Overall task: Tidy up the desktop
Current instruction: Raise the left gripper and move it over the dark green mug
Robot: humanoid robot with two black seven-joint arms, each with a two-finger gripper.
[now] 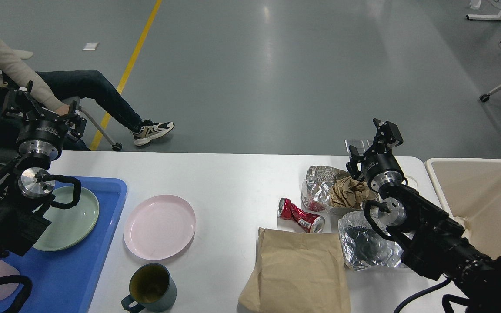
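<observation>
The white desktop (233, 182) carries a pink plate (159, 226), a dark green cup (150, 289), a crushed red can (300, 215), a flat brown paper bag (298, 269), crumpled brown paper (350, 191) and two pieces of crumpled foil (320, 184) (363, 245). My right gripper (370, 143) hovers over the far edge just behind the foil and crumpled paper, fingers apart and empty. Raised beyond the table's far left corner, my left gripper (44, 108) is open and holds nothing.
A blue tray (102, 226) at the left holds a pale green plate (65, 217) and a pink item partly behind my arm. A beige bin (481, 204) stands off the right end. A seated person (81, 87) is beyond the far left edge.
</observation>
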